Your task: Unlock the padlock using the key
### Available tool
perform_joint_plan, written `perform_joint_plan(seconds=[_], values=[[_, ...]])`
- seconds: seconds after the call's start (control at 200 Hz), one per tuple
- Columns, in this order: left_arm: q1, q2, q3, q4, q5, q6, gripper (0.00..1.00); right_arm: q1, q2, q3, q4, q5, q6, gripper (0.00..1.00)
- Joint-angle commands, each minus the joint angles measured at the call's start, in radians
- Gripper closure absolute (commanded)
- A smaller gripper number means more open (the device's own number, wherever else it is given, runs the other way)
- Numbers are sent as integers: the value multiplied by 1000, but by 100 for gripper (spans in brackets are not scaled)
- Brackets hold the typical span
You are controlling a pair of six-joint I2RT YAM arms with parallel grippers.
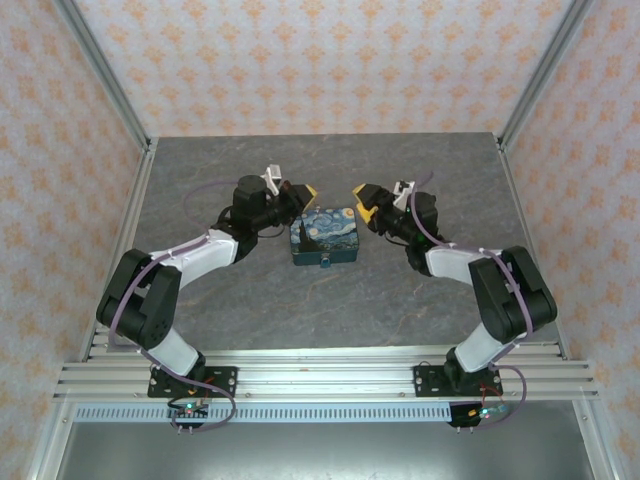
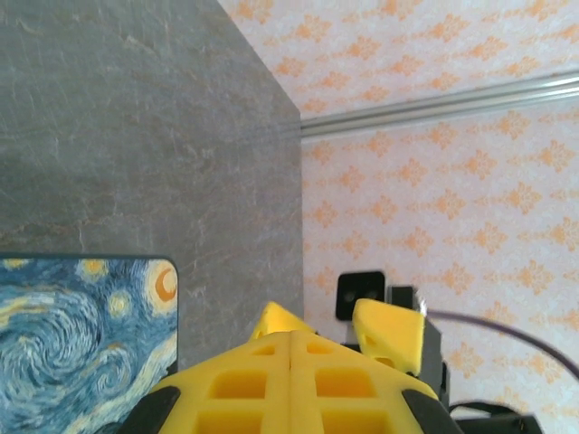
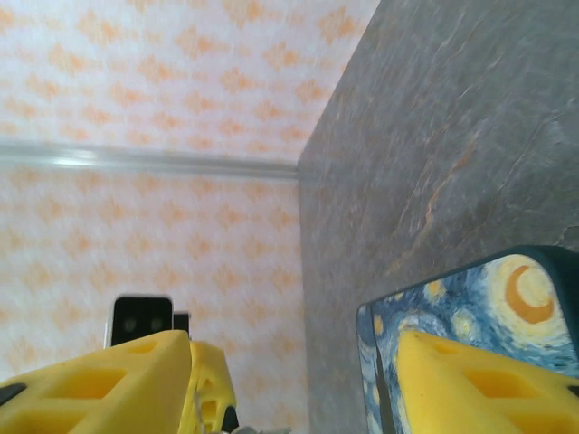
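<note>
**Right pincer wide, left pincer closed, both at the top edge of the painted box**

In your overhead view, the blue box [image 1: 323, 232] with the swirling night-sky painting sits in the middle of the frame on the grey surface [image 1: 250, 300]. The padlock [image 1: 326, 264] is the tiny bluish-grey piece at the lower edge of that box, about midway along it. It is too small for you to tell how it lies or whether its shackle is closed.

Your left pincer [image 1: 303, 191] hovers just off the box's upper left corner. Its yellow fingers are pressed together on a small, thin, shiny thing, probably the key. In the left wrist view you see them as one yellow block at the bottom centre with a seam down the middle. The box's rounded corner is in the lower left of that frame.

Your right pincer [image 1: 362, 196] is just off the box's upper right corner. It faces the left one across the box's top edge, and the two are near but apart. Its jaws stand wide. In the right wrist view, one yellow finger is in the lower left and the other in the lower right, overlapping the painted face. Nothing is gripped between them. You cannot tell whether that finger touches the box.
</note>
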Motion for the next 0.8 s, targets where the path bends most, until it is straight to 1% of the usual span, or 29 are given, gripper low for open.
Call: perform_joint_plan(seconds=[0.0,0.1,0.155,0.295,0.425,0.601,0.791], values=[[-14,-29,2,65,-102,-28,100,56,2,-1,213,185,140,40],[-20,-34,-6,102,-162,-64,100,101,16,28,238,256,150,41],[-25,-37,-10,125,-191,-82,100,118,33,52,245,269,163,41],[-38,-50,-32,168,-280,-125,100,160,99,107,327,311,222,43],[-45,-53,-49,202,-341,-168,100,191,147,156,349,325,242,47],[-51,-52,-61,230,-377,-200,100,214,193,198,348,317,240,50],[-52,-56,-59,227,-385,-202,100,229,223,228,354,282,235,54]])
